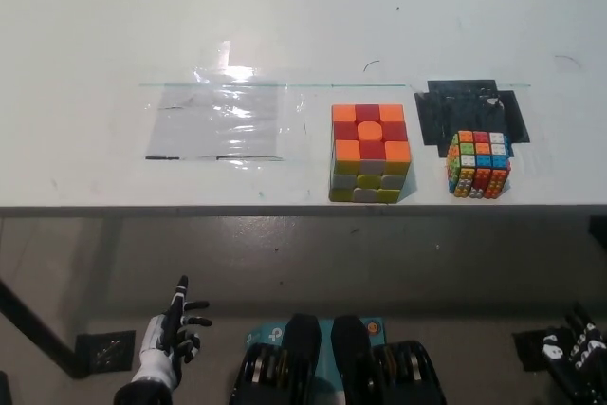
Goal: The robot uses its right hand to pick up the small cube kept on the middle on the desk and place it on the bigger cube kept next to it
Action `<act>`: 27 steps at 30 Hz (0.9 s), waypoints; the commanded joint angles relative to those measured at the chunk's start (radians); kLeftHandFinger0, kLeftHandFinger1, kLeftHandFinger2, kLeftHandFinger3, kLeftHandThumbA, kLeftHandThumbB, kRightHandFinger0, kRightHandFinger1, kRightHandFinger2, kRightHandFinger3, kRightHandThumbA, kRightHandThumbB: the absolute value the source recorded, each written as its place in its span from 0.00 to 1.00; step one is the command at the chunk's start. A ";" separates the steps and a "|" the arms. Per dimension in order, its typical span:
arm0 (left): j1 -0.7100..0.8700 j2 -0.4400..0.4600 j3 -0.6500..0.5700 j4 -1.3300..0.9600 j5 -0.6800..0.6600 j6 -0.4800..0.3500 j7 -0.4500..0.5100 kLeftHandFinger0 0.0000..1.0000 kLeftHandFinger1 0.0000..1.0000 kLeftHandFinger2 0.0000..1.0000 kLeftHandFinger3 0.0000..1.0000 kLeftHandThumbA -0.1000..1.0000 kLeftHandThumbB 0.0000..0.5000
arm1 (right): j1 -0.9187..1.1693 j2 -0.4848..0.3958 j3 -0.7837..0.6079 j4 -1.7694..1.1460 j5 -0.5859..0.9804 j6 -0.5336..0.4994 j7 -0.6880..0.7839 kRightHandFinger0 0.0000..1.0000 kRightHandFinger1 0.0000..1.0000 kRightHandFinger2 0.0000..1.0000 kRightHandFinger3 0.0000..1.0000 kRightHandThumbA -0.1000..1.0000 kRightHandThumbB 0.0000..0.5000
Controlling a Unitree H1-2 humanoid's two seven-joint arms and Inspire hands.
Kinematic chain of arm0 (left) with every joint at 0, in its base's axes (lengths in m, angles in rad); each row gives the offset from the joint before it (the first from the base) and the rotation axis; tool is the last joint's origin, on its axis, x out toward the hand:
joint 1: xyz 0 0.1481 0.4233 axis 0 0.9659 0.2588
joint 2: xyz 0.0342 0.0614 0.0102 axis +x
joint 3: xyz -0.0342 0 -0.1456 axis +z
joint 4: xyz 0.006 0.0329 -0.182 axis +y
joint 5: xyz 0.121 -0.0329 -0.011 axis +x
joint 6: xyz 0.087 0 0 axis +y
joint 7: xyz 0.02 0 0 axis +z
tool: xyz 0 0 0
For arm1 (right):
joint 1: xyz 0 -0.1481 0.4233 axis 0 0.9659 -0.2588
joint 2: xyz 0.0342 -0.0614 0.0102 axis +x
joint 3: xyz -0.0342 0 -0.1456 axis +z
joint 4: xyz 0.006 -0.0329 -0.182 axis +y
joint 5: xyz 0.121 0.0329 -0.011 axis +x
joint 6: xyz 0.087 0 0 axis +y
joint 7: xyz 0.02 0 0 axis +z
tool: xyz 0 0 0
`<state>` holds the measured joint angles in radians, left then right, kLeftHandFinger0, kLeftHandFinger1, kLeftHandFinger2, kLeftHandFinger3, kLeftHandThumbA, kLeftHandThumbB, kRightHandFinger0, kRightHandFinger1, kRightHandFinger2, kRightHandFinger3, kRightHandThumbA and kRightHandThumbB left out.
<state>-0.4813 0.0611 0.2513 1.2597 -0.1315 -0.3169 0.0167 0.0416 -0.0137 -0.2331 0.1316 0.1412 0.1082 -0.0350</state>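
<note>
On the white desk (114, 26), the small multicoloured studded cube (479, 164) sits right of centre, near the bigger orange, red and yellow cube (370, 153) but apart. The white left robot hand (174, 333) hangs lower left, fingers spread and empty; the black right robot hand (572, 352) lies lower right, its grip unreadable.

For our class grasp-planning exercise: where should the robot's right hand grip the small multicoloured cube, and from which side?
Grip the small cube across its opposite left and right faces, probably coming from above. It sits flat near the desk's front edge, apart from the bigger cube.
</note>
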 commanded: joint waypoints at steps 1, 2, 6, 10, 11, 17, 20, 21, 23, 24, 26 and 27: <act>-0.036 0.017 0.002 0.008 -0.019 -0.066 0.007 0.00 0.10 0.27 0.37 0.82 1.00 | 0.006 0.003 0.018 -0.112 0.010 0.018 0.006 0.91 1.00 1.00 1.00 0.36 0.20; -0.036 0.019 0.002 0.009 -0.020 -0.067 0.006 0.00 0.09 0.26 0.37 0.82 1.00 | 0.009 0.001 0.024 -0.145 0.005 0.021 0.006 0.91 1.00 1.00 1.00 0.35 0.20; -0.035 0.021 0.004 0.014 -0.028 -0.069 -0.003 0.00 0.09 0.27 0.37 0.81 1.00 | 0.004 -0.002 0.022 -0.257 0.014 0.071 -0.007 0.91 1.00 1.00 1.00 0.32 0.25; -0.033 0.026 0.000 0.017 -0.027 -0.073 0.006 0.00 0.09 0.28 0.38 0.82 1.00 | -0.024 -0.044 0.012 -0.394 0.023 0.102 0.006 0.93 1.00 1.00 1.00 0.35 0.29; -0.033 0.026 -0.003 0.017 -0.024 -0.074 0.009 0.00 0.09 0.28 0.38 0.83 1.00 | -0.027 -0.055 0.009 -0.417 0.034 0.112 0.013 0.94 1.00 1.00 1.00 0.36 0.26; -0.029 0.026 0.005 0.023 -0.041 -0.072 -0.006 0.00 0.06 0.25 0.35 0.79 1.00 | -0.043 -0.123 0.003 -0.560 0.043 0.162 0.019 0.82 1.00 1.00 1.00 0.43 0.38; -0.028 0.028 0.009 0.029 -0.045 -0.068 0.001 0.00 0.06 0.25 0.34 0.77 1.00 | -0.064 -0.187 0.034 -0.625 0.006 0.179 0.048 0.87 1.00 1.00 1.00 0.49 0.47; -0.026 0.029 0.007 0.030 -0.044 -0.070 0.000 0.00 0.07 0.26 0.35 0.77 1.00 | -0.073 -0.199 0.043 -0.634 -0.006 0.180 0.052 0.88 1.00 1.00 1.00 0.50 0.49; -0.023 0.031 0.002 0.031 -0.042 -0.079 -0.008 0.00 0.07 0.27 0.36 0.78 1.00 | -0.094 -0.228 0.064 -0.657 -0.017 0.197 0.061 0.93 1.00 1.00 1.00 0.54 0.52; -0.023 0.032 -0.001 0.030 -0.040 -0.078 -0.007 0.00 0.08 0.28 0.36 0.79 1.00 | -0.108 -0.246 0.073 -0.655 -0.013 0.181 0.074 0.96 1.00 1.00 1.00 0.52 0.53; -0.024 0.033 -0.003 0.030 -0.042 -0.077 -0.013 0.00 0.07 0.28 0.35 0.78 1.00 | -0.148 -0.276 0.099 -0.655 -0.041 0.188 0.081 1.00 1.00 1.00 1.00 0.50 0.64; -0.023 0.036 -0.010 0.029 -0.036 -0.074 -0.013 0.00 0.08 0.30 0.37 0.78 1.00 | -0.193 -0.308 0.125 -0.649 -0.070 0.198 0.097 1.00 1.00 1.00 1.00 0.50 0.67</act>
<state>-0.4819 0.0780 0.2504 1.2914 -0.1647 -0.3521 0.0153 -0.0636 -0.2560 -0.1524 -0.4830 0.1339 0.2785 0.0039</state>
